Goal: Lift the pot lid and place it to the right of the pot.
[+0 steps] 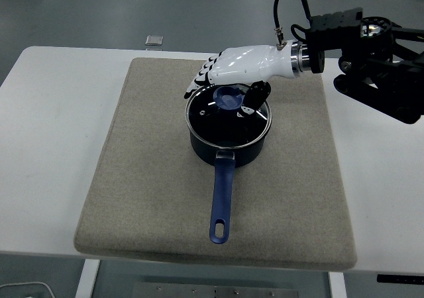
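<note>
A dark blue pot stands in the middle of the grey mat, its long blue handle pointing at the near edge. The glass lid lies on the pot, with a blue knob on top. My right hand, white with black fingertips, hovers over the far side of the lid. Its fingers stretch left behind the knob and the thumb hangs down just right of the knob. The hand is open and holds nothing. No left arm shows in the head view.
The beige-grey mat covers most of the white table. A small grey square object lies on the table's far edge. My black right arm comes in from the upper right.
</note>
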Robot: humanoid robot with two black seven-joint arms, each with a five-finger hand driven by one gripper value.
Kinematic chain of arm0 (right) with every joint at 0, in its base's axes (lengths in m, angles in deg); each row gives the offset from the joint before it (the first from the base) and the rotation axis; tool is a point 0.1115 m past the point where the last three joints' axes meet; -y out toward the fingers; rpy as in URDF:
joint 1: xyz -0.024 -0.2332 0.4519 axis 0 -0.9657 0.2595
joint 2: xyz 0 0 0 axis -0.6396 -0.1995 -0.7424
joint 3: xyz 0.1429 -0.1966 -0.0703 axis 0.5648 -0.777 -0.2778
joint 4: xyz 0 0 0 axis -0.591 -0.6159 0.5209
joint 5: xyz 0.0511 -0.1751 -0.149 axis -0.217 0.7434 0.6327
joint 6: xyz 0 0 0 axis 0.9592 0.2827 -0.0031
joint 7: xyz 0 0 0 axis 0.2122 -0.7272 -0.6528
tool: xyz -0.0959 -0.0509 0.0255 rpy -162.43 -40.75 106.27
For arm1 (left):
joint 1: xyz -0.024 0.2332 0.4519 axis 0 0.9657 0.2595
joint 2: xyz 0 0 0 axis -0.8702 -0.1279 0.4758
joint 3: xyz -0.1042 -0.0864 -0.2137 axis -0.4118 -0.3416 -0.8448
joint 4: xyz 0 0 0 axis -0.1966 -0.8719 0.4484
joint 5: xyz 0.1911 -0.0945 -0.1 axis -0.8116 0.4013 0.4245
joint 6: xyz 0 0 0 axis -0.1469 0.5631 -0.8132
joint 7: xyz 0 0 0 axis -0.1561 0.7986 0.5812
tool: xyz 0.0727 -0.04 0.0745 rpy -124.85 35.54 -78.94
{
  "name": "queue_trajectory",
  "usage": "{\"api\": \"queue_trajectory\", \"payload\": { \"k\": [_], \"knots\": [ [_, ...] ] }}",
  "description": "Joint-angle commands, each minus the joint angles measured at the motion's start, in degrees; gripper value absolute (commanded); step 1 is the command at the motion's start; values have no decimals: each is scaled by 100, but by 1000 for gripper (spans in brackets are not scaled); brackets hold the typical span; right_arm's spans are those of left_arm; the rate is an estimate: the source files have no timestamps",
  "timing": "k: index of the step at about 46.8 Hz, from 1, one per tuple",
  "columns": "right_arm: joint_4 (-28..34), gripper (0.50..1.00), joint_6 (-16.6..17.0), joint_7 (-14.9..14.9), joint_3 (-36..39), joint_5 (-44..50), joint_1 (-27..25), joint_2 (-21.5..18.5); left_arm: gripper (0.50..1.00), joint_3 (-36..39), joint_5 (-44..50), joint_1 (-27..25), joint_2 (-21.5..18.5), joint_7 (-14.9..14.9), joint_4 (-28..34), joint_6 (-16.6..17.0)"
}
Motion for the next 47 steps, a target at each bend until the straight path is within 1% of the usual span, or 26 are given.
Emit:
{"api": "queue_trajectory", "payload": {
  "k": [1, 6, 24, 30, 47],
  "knots": [
    [1, 893, -87, 0, -72, 42, 0, 0, 1000, -4, 0, 0, 0, -2, 8, 0],
    [10, 895, -157, 0, -151, 51, 17, 0, 1000, 5, 0, 0, 0, -2, 8, 0],
    [168, 893, -228, 0, -160, 121, 61, 9, 1000, -4, 0, 0, 0, -2, -1, 0],
    [186, 895, -315, 0, -160, 156, 44, 9, 1000, -4, 0, 0, 0, 7, -1, 0],
    [212, 893, -333, 0, -160, 156, 0, 0, 1000, -4, 0, 0, 0, -2, -1, 0]
  ]
}}
